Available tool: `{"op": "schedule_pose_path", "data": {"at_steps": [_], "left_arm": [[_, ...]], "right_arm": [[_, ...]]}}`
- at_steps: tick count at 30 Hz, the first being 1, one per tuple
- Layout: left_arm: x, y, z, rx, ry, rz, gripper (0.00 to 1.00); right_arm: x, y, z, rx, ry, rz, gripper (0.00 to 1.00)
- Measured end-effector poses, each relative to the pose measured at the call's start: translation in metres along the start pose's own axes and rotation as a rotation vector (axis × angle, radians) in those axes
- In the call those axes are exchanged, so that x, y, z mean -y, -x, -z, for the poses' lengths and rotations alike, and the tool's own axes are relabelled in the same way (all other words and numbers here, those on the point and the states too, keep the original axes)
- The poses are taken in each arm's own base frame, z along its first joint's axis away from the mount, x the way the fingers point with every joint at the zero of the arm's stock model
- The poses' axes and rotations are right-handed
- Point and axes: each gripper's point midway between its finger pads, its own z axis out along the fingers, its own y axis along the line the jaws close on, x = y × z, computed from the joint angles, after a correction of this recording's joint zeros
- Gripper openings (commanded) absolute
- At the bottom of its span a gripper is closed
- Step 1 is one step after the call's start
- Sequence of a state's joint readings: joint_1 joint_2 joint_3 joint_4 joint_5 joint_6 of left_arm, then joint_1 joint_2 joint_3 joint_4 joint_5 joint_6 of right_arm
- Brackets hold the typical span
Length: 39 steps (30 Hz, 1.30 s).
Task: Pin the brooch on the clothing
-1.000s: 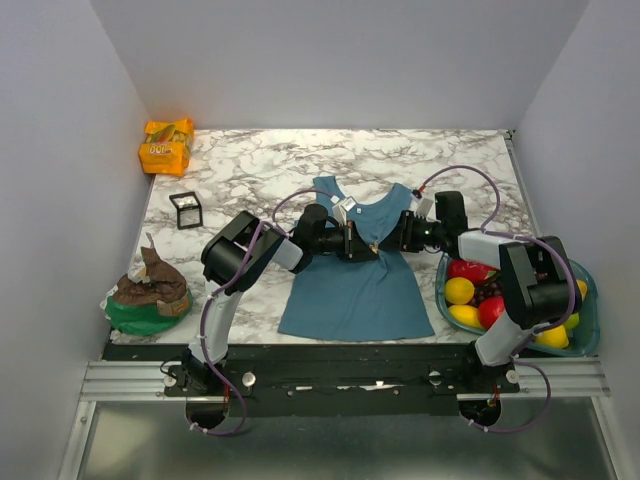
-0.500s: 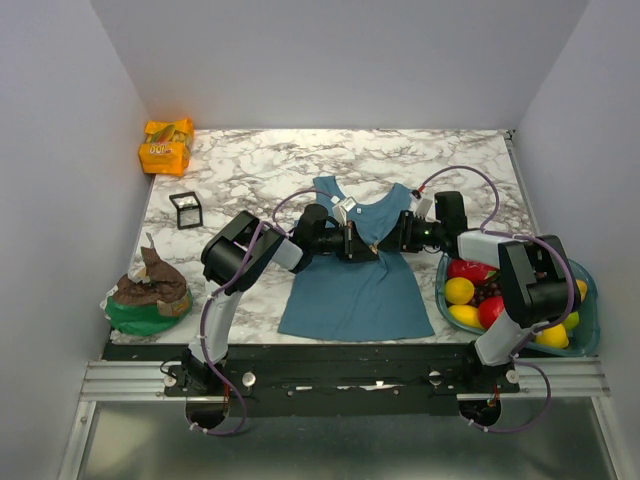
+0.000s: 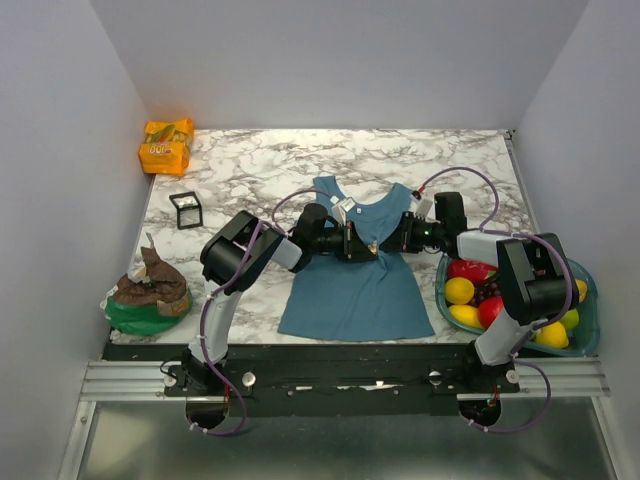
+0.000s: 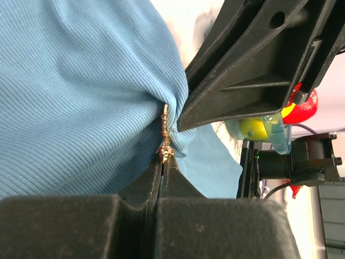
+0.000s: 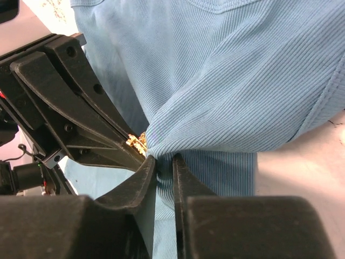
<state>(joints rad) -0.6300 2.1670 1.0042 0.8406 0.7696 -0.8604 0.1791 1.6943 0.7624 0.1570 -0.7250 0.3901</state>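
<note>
The teal-blue tank top (image 3: 350, 285) lies flat mid-table, neck toward the back. Both grippers meet over its chest. My left gripper (image 3: 362, 246) is shut on the brooch (image 4: 164, 147), whose gold metal part shows at the fingertips (image 4: 171, 168), pressed against a bunched fold of fabric (image 4: 81, 97). My right gripper (image 3: 388, 243) is shut on that raised fold (image 5: 215, 108), its tips (image 5: 150, 168) right beside the brooch (image 5: 137, 141). In the left wrist view my left gripper (image 4: 163, 161) faces the right fingers (image 4: 242, 70). In the right wrist view my right gripper (image 5: 164, 159) faces the left fingers (image 5: 70, 108).
A teal bowl (image 3: 588, 300) of fruit sits at the right front. A small black-framed clear box (image 3: 185, 208) and an orange snack packet (image 3: 167, 145) are at the back left. A green and brown bag (image 3: 147, 292) sits at the left front.
</note>
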Motion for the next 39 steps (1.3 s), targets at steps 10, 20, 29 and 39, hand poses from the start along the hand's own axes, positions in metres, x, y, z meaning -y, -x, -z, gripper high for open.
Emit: {"op": "schedule_pose_path", "data": {"at_steps": [10, 20, 29, 39], "left_arm": [[-0.0013, -0.0010, 0.0006, -0.009, 0.010, -0.001, 0.00], [0.0005, 0.0029, 0.0026, -0.012, -0.001, 0.016, 0.00], [0.0037, 0.0076, 0.0049, 0.000, -0.022, 0.028, 0.00], [0.0029, 0.0078, 0.0073, 0.003, -0.026, 0.040, 0.00]], "right_arm": [[0.0004, -0.0004, -0.0001, -0.002, 0.001, 0.007, 0.05], [-0.0015, 0.0021, -0.0005, 0.007, 0.008, -0.002, 0.02], [-0.0058, 0.0069, -0.0003, 0.022, 0.028, -0.015, 0.01], [-0.0076, 0.0064, -0.0001, 0.024, 0.040, -0.024, 0.01]]}}
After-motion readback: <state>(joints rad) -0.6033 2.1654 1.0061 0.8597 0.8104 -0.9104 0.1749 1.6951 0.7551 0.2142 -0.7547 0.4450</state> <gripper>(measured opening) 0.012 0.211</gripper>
